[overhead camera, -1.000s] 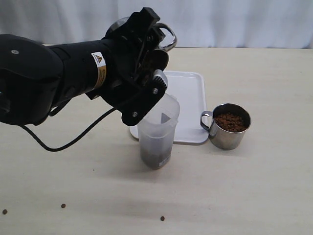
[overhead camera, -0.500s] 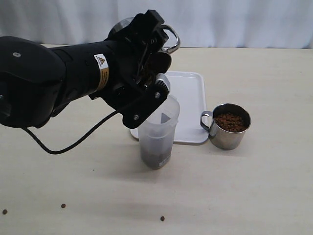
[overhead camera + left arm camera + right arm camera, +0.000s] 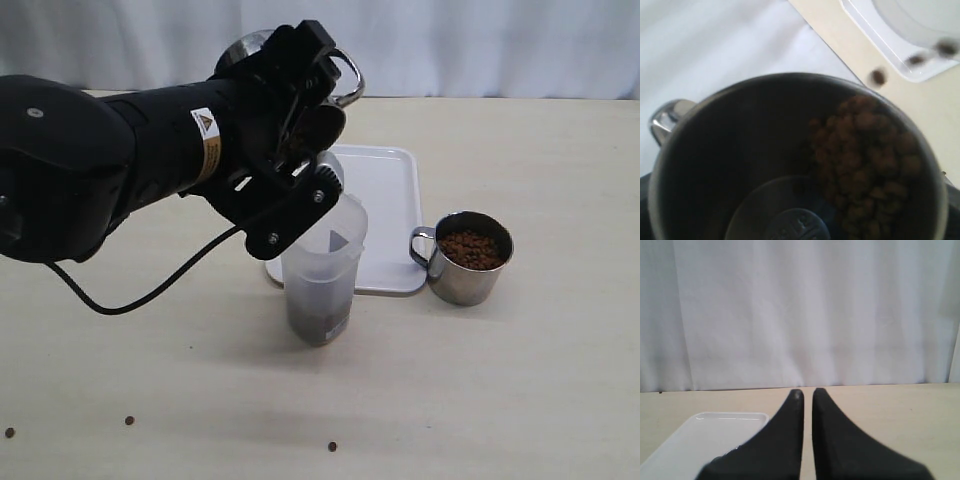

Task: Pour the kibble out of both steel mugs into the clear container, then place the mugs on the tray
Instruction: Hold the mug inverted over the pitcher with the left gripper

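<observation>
My left gripper (image 3: 305,135) is shut on a steel mug (image 3: 318,112), holding it tipped above the clear container (image 3: 322,270). In the left wrist view the mug's inside (image 3: 740,165) is half bare, with kibble (image 3: 865,160) piled against its lower side and loose pellets (image 3: 878,77) falling in the air. The container holds a dark layer of kibble (image 3: 318,318) at its bottom. The second steel mug (image 3: 468,262) stands upright, full of kibble (image 3: 470,248), right of the white tray (image 3: 385,195). My right gripper (image 3: 807,392) is shut and empty, out of the exterior view.
Three dark spots show on the table near its front edge (image 3: 129,420), (image 3: 9,433), (image 3: 332,446). A black cable (image 3: 150,290) hangs from the left arm over the table. The tray's corner (image 3: 700,440) shows beside the right fingers. A white curtain closes the back.
The left gripper and the tipped mug have shifted only slightly above the container. The second mug, the tray and the right gripper have not moved.
</observation>
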`<state>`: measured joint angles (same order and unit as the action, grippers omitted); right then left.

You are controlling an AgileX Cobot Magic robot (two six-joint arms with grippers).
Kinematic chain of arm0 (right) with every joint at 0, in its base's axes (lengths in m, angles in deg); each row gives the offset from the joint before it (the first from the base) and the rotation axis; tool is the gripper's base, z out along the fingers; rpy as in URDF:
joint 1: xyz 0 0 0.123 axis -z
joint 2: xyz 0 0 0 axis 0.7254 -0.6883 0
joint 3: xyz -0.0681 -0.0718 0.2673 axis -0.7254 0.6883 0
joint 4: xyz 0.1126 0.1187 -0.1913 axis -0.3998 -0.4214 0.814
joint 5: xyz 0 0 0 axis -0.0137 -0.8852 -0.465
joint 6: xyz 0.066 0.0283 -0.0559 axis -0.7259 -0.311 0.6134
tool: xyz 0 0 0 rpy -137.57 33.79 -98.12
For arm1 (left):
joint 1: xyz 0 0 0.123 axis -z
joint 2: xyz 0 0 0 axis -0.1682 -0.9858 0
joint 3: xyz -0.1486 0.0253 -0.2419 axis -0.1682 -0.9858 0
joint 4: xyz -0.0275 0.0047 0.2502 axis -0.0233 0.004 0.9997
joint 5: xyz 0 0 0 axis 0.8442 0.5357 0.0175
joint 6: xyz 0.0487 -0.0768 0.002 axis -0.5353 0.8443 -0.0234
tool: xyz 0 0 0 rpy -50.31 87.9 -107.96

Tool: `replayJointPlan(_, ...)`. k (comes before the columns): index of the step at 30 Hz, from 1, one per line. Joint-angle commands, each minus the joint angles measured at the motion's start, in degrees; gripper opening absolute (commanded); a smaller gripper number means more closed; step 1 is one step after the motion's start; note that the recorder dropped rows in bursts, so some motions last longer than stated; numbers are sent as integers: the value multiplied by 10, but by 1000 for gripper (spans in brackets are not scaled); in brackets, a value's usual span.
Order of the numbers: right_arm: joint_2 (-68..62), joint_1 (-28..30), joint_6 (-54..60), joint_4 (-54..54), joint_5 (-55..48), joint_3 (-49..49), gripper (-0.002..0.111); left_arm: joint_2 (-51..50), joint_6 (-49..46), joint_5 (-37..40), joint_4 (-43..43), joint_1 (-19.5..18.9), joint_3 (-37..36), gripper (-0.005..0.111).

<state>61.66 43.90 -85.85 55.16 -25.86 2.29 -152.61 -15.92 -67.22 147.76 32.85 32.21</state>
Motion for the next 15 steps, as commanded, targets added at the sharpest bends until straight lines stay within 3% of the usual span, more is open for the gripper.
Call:
replayJointPlan(1, 2, -2, 3, -1, 7, 1, 5, 3, -2, 11, 1, 1, 7, 0)
replayJointPlan(15, 2, -2, 3, -1, 7, 1, 5, 3, -3, -10, 1, 1, 7, 0)
